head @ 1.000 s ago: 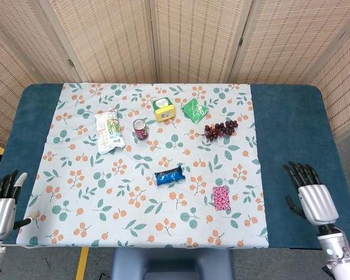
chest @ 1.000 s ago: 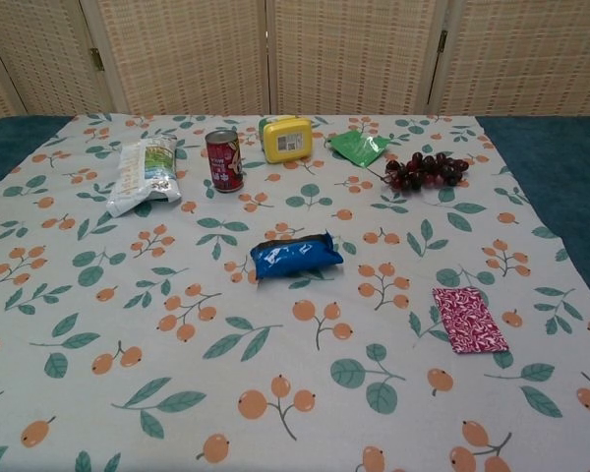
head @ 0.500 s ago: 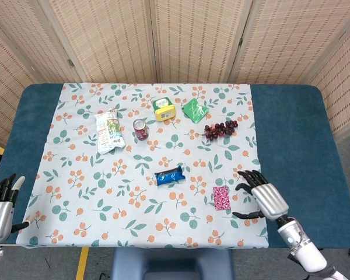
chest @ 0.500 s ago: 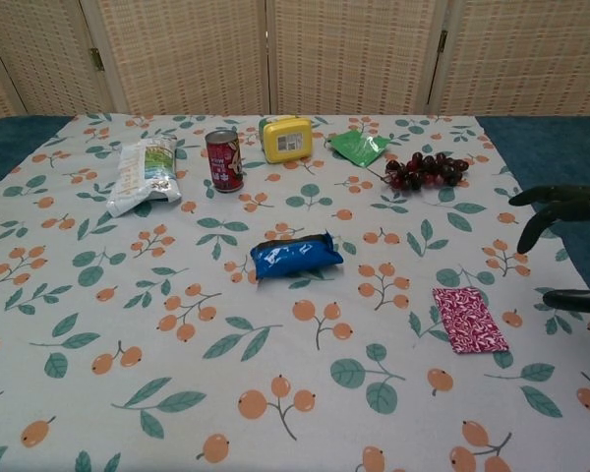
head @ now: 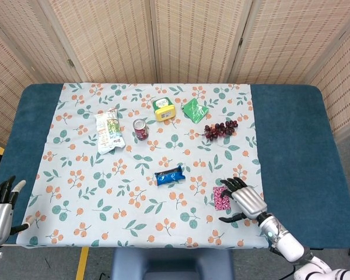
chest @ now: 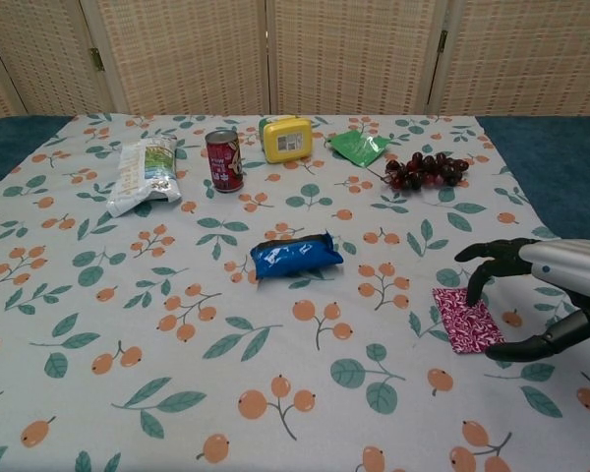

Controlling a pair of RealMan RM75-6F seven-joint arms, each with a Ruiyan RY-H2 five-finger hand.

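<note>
My right hand (head: 243,199) (chest: 546,290) hovers open just right of a pink patterned packet (head: 221,198) (chest: 467,320), its fingers spread and curved over the packet's right edge; I cannot tell whether they touch it. A blue snack packet (head: 169,175) (chest: 295,255) lies at the cloth's middle. My left hand (head: 0,207) stays open at the table's near left corner, off the cloth, holding nothing. It does not show in the chest view.
Toward the back lie a white-green snack bag (head: 108,131) (chest: 144,172), a red can (head: 140,129) (chest: 224,159), a yellow box (head: 164,108) (chest: 288,138), a green pouch (head: 195,109) (chest: 359,147) and dark grapes (head: 220,129) (chest: 425,169). The floral cloth (head: 105,192) covers a blue table (head: 291,146).
My right hand has swept left from the table's right side to the pink packet. My left hand has sunk slightly. No object has moved.
</note>
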